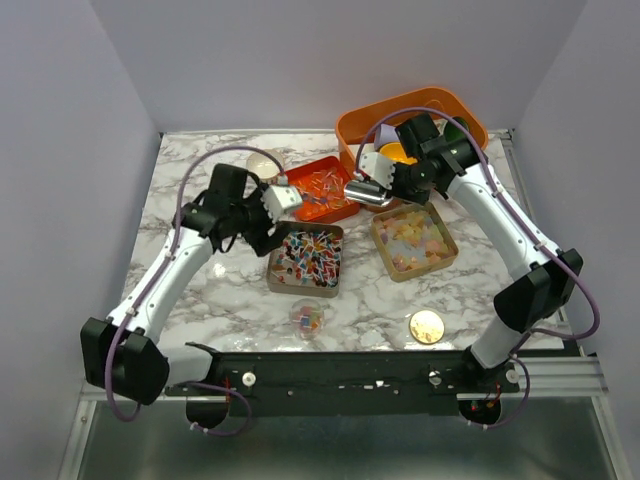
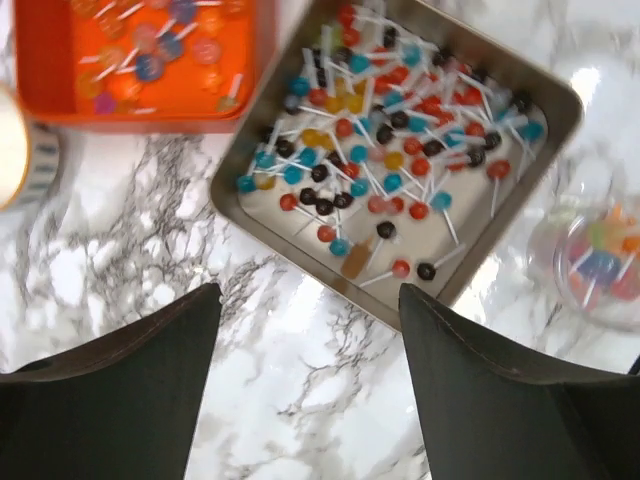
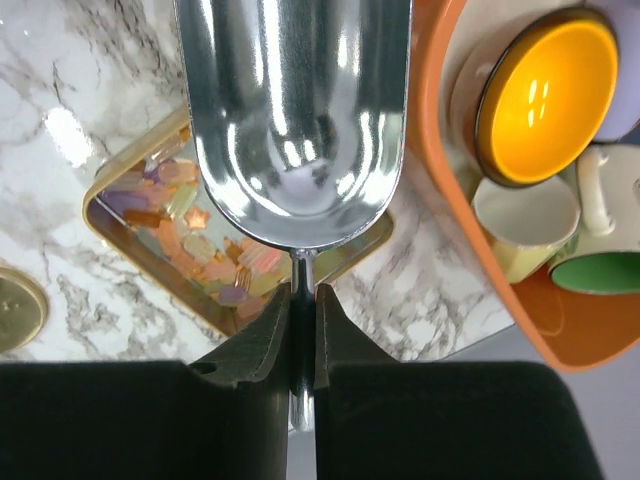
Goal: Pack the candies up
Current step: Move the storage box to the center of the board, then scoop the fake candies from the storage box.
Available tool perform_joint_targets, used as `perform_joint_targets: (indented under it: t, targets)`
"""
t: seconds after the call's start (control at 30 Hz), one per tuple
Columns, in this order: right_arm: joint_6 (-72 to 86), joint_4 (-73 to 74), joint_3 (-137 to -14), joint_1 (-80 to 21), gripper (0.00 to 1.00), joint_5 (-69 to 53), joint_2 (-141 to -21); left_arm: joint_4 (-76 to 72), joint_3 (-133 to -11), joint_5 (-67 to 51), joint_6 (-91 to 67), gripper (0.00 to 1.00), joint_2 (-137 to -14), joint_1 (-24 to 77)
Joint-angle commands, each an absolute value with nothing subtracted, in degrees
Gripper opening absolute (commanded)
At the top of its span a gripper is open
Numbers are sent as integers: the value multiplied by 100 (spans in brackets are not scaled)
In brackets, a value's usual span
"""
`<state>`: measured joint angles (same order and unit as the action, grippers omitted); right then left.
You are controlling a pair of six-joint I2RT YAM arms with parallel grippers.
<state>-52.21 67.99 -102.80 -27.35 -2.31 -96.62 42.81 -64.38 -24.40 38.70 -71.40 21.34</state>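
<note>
Look: candies (image 2: 380, 150) are red, blue, brown and yellow balls on white sticks.
Axis: sticks point every way.
Place: centre metal tray (image 2: 560, 100).
Left gripper (image 2: 310, 300): fingers apart.
Right gripper (image 3: 303, 300): clamped on scoop (image 3: 300, 110) handle.

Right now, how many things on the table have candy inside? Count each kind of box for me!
Square metal tins: 2, the lollipop tin and the gummy tin
Small orange tray: 1
Clear round tub: 1
Total: 4
</note>
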Motion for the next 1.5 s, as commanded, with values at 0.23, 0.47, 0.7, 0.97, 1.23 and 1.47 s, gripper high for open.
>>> perform_joint_targets:
  t: [0.23, 0.47, 0.7, 0.97, 1.23, 1.47]
  targets:
    - [-6327, 6037, -10659, -3286, 1, -1293, -9869, -110, -6618, -5237, -2969, 74, -8516, 677]
    - [-7888, 6819, -11529, -3831, 1, 366, -10853, 966, -6076, -3791, -2943, 50, -8350, 116]
    - [-9376, 7260, -11815, -4271, 1, 2185, -11549, 2100, -5231, -2883, -3708, 0, -7806, -658]
    - [-11204, 5610, -10126, -4790, 1, 3620, -11083, 1258, -3746, -3155, -5333, 0, -7375, -712]
    - [-11443, 5336, -10511, -5352, 1, 5165, -11908, 1343, -2628, -3156, -5985, 0, -6496, -686]
    - [-12725, 3895, -9994, -5414, 1, 5625, -11980, 1547, -2391, -2989, -5985, 0, -6460, -537]
